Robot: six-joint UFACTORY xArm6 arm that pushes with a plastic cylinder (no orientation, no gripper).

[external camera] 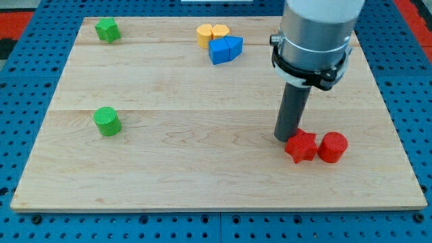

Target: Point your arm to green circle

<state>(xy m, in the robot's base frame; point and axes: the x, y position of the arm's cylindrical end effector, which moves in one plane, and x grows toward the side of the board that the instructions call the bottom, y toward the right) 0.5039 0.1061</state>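
The camera view shows a pale wooden board (216,88) on a blue pegboard table (27,67).

The green circle (107,121) is a short upright cylinder with a flat round top. It stands alone on the left side of the board, about halfway between far and near edge. Bare wood is all around it.

My tip (286,138) is on the right side of the board, well apart from the green circle. It is the lower end of a dark rod that hangs from a big grey cylinder (316,34). The arm has no fingers, only this rod, so nothing is held. The tip is just beside the upper left of the red star (301,146), touching it or nearly so; I cannot tell which.

The red circle (333,147) stands just right of the red star. A green star (107,30) is in the far left corner. Far in the middle there is a tight group: two yellow blocks (212,34) side by side, their shapes not clear, and just nearer two blue blocks (225,49) pressed together. Between the tip and the green circle the board carries no block.
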